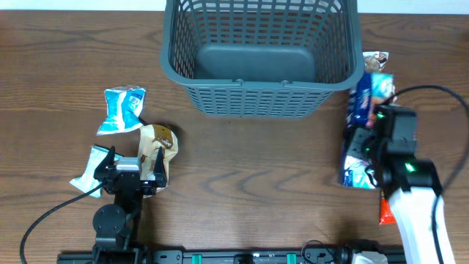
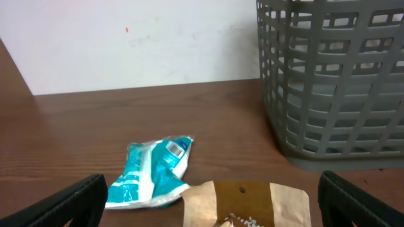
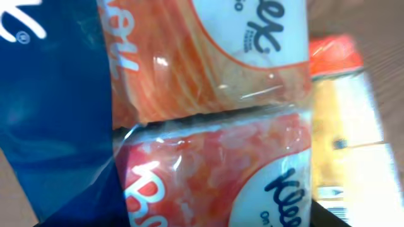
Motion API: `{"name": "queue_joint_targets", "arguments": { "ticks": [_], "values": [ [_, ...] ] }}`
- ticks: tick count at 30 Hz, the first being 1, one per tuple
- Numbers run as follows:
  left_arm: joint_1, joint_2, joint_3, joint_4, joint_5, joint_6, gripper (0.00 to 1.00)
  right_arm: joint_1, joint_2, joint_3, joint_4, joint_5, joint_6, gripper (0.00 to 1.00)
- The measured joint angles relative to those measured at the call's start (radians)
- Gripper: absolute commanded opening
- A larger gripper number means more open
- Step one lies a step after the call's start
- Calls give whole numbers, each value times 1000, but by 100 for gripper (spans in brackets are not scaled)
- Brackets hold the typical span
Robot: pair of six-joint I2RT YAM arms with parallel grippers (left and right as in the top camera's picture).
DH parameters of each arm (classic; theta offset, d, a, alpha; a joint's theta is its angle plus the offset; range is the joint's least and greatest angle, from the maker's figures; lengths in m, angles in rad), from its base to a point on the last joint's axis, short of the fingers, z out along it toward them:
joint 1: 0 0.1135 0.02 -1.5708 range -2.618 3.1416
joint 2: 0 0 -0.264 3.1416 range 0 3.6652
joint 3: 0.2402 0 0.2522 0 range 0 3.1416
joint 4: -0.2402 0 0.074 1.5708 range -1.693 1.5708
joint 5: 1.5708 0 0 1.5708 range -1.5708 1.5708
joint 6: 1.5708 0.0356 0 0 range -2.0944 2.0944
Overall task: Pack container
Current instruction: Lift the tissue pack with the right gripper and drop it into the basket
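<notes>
A crumpled teal-and-white snack packet (image 1: 124,110) lies at the left of the brown wooden table (image 1: 242,183). A second teal-and-white packet (image 1: 89,170) lies nearer, and a tan paper pouch (image 1: 156,147) is just right of both. At the right is a long blue-and-orange plastic-wrapped tissue pack (image 1: 361,106), with a small white packet (image 1: 376,60) beyond it and an orange packet (image 1: 386,213) nearer. The large rectangular dark grey plastic basket (image 1: 256,99), with lattice-slotted sides, stands at the far middle of the table. The left gripper (image 1: 135,163) has its fingers (image 2: 72,202) spread wide on either side of the tan pouch, gripping nothing; the basket is farther off to its right, well apart. The right gripper (image 1: 370,143) is over the tissue pack, which fills its wrist view, so its opening cannot be told. The basket is near it, to its far left.
</notes>
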Motion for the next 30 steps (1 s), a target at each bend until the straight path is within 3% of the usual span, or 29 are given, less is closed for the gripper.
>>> {"name": "queue_joint_targets", "arguments": {
  "ticks": [7,16,22,30],
  "values": [
    [0,0,0,0,0,0,99,0,-183,6,-16,97,34,1],
    [0,0,0,0,0,0,99,0,-167,81,5,68,-75,1],
    [0,0,0,0,0,0,99,0,-10,499,-119,0,-219,0],
    [0,0,1,0,0,0,99,3,403,1168,-438,-182,-408,1]
  ]
}}
